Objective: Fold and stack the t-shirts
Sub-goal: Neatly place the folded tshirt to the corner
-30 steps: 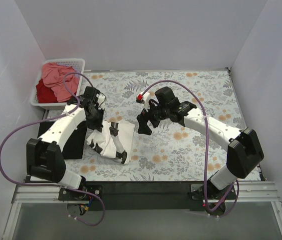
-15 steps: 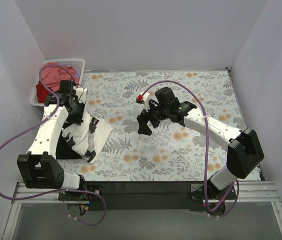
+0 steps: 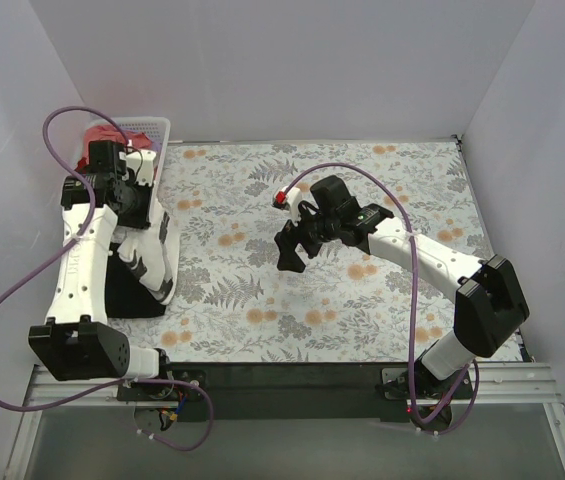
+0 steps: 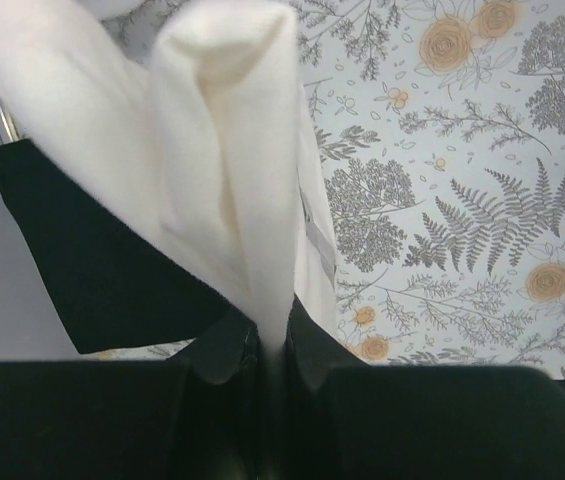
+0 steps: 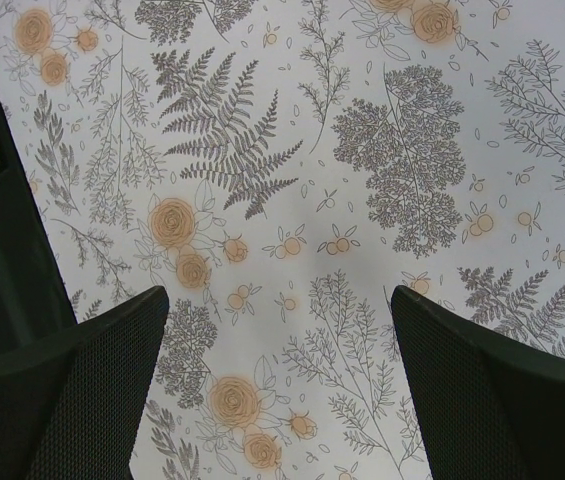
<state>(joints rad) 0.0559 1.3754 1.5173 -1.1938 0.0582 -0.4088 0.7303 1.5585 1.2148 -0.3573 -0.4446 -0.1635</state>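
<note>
My left gripper [image 3: 145, 212] is shut on the cream-white t-shirt [image 3: 154, 258], which has dark print and hangs in a folded bundle at the table's left edge. In the left wrist view the cream cloth [image 4: 227, 160] is pinched between the closed jaws [image 4: 272, 345]. The folded black t-shirt [image 3: 122, 290] lies flat just below and left of it, and also shows in the left wrist view [image 4: 82, 270]. Pink and red cloth [image 3: 134, 133] shows in the basket, mostly hidden by the arm. My right gripper [image 3: 290, 255] is open and empty over bare tablecloth [image 5: 282, 400].
The white lattice basket [image 3: 154, 124] stands at the back left corner, right behind my left wrist. The floral tablecloth [image 3: 362, 300] covers the table. White walls close in the left, back and right sides.
My left arm has swung left and back, carrying the cream-white t-shirt from the table's middle left to over the black t-shirt. The right arm has not moved.
</note>
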